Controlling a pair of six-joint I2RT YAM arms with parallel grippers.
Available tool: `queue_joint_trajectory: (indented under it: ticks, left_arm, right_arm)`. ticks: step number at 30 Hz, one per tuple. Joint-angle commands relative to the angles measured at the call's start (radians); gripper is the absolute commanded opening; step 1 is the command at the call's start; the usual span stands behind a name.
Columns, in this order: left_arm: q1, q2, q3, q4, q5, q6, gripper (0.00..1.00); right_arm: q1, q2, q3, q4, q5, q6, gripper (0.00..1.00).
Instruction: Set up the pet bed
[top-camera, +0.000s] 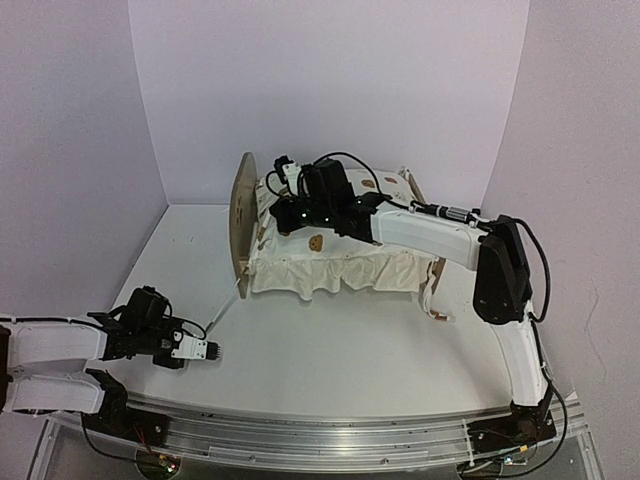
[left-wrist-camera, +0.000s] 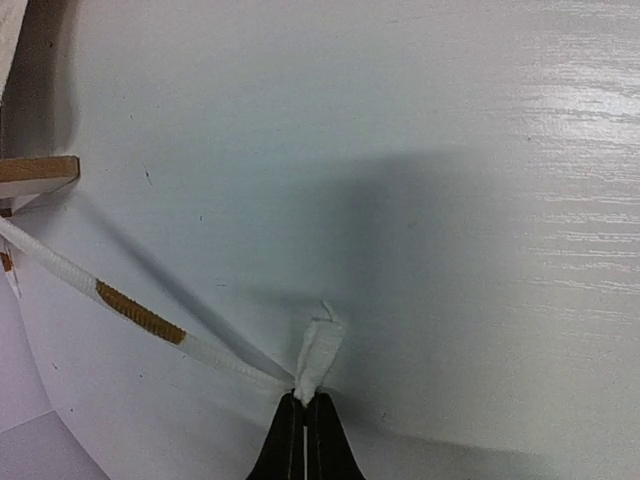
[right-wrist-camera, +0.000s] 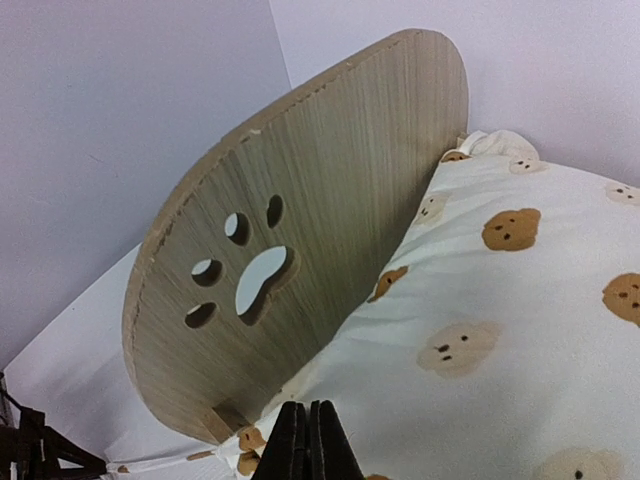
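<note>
From above, the pet bed (top-camera: 330, 262) is sitting mid-frame. The right gripper (top-camera: 288, 190) is hanging over its upper-left end, and the left gripper (top-camera: 212, 351) is lying at lower left, well apart from the frame.

Left wrist: the jaws are pinching the end of a tie string (left-wrist-camera: 140, 312) running to the upper left. It looks thin and limp, likely slippery, and best gripped near its tip.

Right wrist: the jaws are pressed together, seemingly empty, just above the soft bedding (right-wrist-camera: 500, 330) beside the stiff end board (right-wrist-camera: 300, 240).
</note>
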Motion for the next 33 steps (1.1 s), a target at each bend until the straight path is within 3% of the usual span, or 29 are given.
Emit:
queue_joint_trajectory:
  ticks: [1,7,9,11,12,14,20,26,27,33]
  left_arm:
    - [0.002,-0.071,-0.046,-0.166,0.022,0.07,0.0]
    - [0.002,-0.126,0.059,-0.245,0.178,0.031,0.0]
    - [0.002,-0.114,0.092,-0.267,0.219,0.027,0.12]
    - [0.002,-0.104,0.121,-0.288,0.252,0.02,0.35]
    - [0.002,-0.101,0.133,-0.291,0.264,0.008,0.42]
    - [0.002,-0.093,0.155,-0.283,0.276,-0.024,0.51]
    - [0.006,-0.046,0.194,-0.234,0.243,-0.112,0.53]
    - [0.052,0.014,0.234,-0.165,0.23,-0.22,0.54]
    - [0.066,0.025,0.24,-0.152,0.23,-0.23,0.55]
    - [0.162,0.062,0.26,-0.142,0.267,-0.237,0.56]
  right_arm:
    - [-0.062,-0.037,0.07,0.19,0.052,0.023,0.0]
    - [-0.046,-0.067,-0.016,0.192,-0.074,0.051,0.0]
    - [-0.038,-0.07,-0.033,0.195,-0.121,0.055,0.0]
    - [-0.031,-0.073,-0.046,0.198,-0.173,0.058,0.0]
    - [-0.027,-0.075,-0.053,0.199,-0.2,0.058,0.0]
    - [-0.016,-0.083,-0.074,0.2,-0.262,0.055,0.0]
    - [0.038,-0.135,-0.178,0.199,-0.392,0.044,0.0]
    - [0.17,-0.167,-0.356,0.164,-0.508,0.01,0.0]
    - [0.193,-0.159,-0.38,0.131,-0.509,-0.007,0.04]
    - [0.229,-0.202,-0.525,-0.114,-0.458,0.015,0.51]
